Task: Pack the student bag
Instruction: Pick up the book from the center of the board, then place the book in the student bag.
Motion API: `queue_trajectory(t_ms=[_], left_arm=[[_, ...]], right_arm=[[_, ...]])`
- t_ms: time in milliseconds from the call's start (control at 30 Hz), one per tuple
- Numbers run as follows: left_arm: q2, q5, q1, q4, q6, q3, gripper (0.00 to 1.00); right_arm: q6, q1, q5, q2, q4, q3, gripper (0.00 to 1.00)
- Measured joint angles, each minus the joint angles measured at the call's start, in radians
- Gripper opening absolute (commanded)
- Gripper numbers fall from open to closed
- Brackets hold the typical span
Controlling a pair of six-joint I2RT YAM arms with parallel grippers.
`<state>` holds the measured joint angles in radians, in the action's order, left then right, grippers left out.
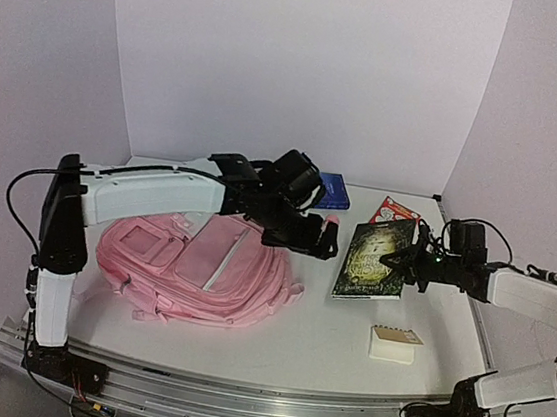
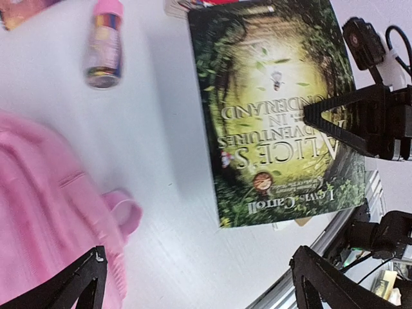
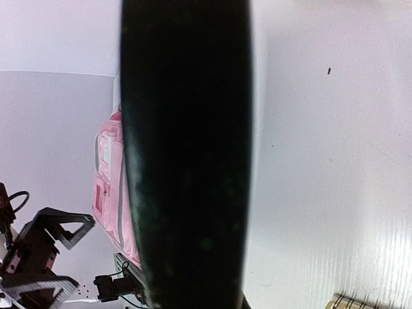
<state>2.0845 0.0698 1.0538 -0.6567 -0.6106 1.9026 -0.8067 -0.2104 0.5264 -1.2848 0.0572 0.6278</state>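
2 jaw sets | left jaws wide, student bag (image 1: 192, 264) just beside | right jaws gripping edge of Alice book (image 1: 371, 261)

Camera set-up: one fixed overhead, two wrist-mounted.
Overhead looks down on table (image 1: 323, 349) from afar. Left wrist faces down, close over book (image 2: 277, 109); right wrist mostly blocked, probably by it. All share student bag (image 1: 192, 264).

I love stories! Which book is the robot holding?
The green Alice book, its edge pinched by the right gripper. The blue book and the little notepad lie untouched.
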Motion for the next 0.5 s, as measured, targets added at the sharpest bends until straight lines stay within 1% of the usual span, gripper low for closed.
queue_trajectory(t_ms=[100, 200, 300, 500], left_arm=[[-0.132, -0.101, -0.002, -0.096, 0.008, -0.066, 0.99], [-0.175, -0.152, -0.009, -0.166, 0.007, -0.114, 0.96], [-0.155, -0.159, -0.014, -0.210, 0.008, -0.155, 0.91], [-0.036, -0.155, -0.006, -0.271, 0.009, -0.146, 0.74]], right_arm=[[0.014, 0.000, 0.001, 0.063, -0.034, -0.011, 0.00], [0.021, 0.000, 0.004, 0.075, -0.058, -0.026, 0.00], [0.023, 0.000, 0.005, 0.076, -0.083, -0.044, 0.00], [0.025, 0.000, 0.004, 0.082, -0.105, -0.070, 0.00]])
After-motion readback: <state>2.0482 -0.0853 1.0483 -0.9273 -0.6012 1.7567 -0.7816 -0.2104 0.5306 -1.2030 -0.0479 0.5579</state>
